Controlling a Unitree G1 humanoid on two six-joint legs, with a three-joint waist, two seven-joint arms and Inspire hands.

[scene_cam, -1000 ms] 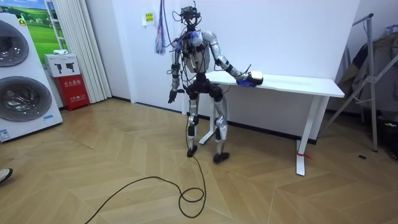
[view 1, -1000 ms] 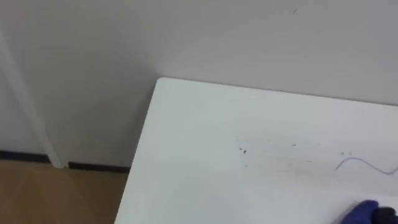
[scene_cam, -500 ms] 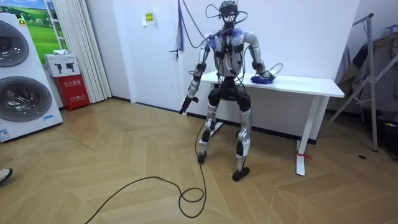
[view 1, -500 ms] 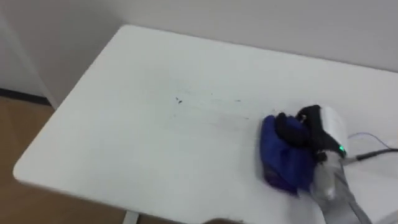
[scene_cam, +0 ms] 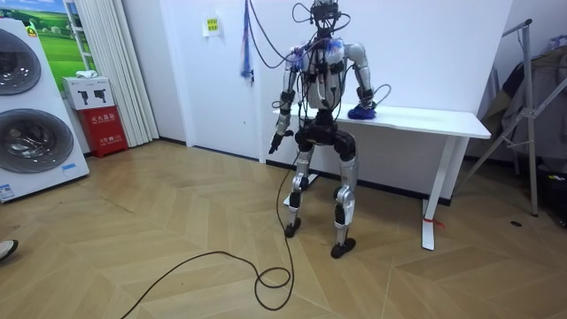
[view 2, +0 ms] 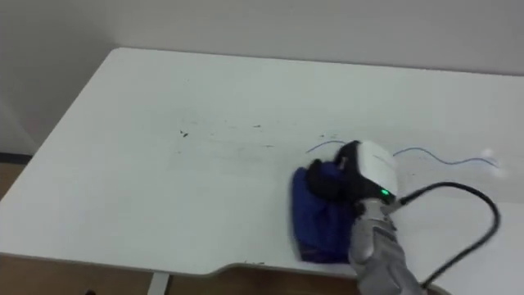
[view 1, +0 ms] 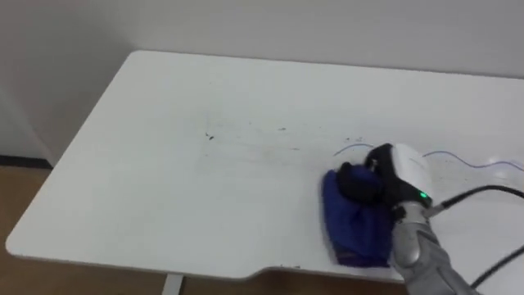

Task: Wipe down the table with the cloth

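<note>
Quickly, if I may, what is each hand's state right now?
Left hand: hanging at its side, open.
Right hand: shut on the blue cloth on the table.

We are finding no text we can read. In the room view, we are seeing a small yellow notice (scene_cam: 211, 25) on the far wall and a red box (scene_cam: 105, 131) with white marks at the left, both too small to make out.

Right hand (view 2: 364, 176) sits on a bunched blue cloth (view 2: 315, 223) near the white table (view 2: 147, 205)'s front edge, with its dark fingers curled into the cloth. Dark specks (view 2: 184, 133) mark the table's left part, and a thin blue line (view 2: 426, 152) marks its right part.
</note>
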